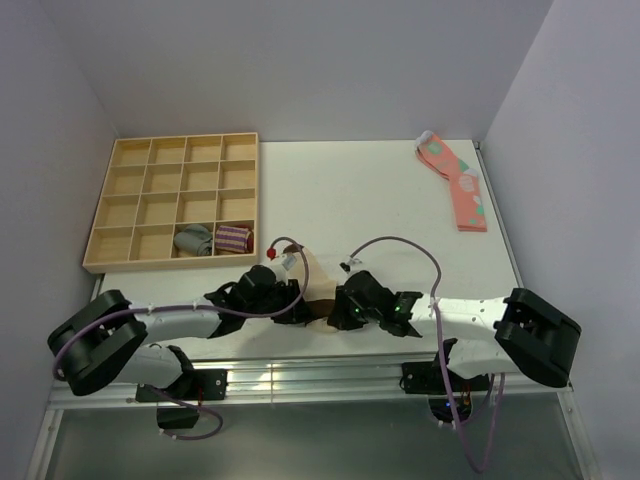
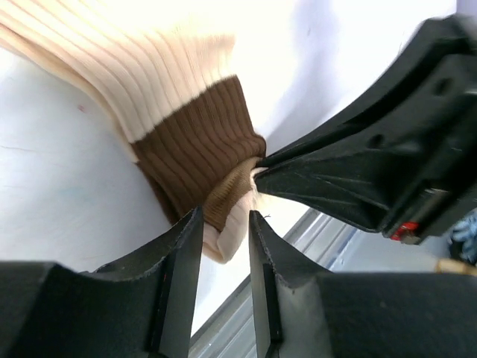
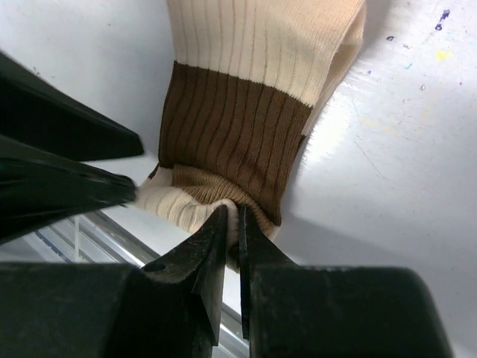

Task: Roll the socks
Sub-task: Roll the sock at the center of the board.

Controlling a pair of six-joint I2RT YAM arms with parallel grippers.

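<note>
Seen from above, the socks (image 1: 320, 280) were pictured at the near edge of the worktop (image 1: 360, 190), hemmed in between both arms. In the left wrist view, the left end effector (image 2: 225, 216) was shown with jaws parted, the folded brown cuff lying just at its tips, ungripped. In the right wrist view, the right end effector (image 3: 232, 216) was seen clamped on that fold. With only a thin pinch held, it was judged that the fold could be tugged loose and the roll undone.

No text, label or number is readable anywhere.
</note>
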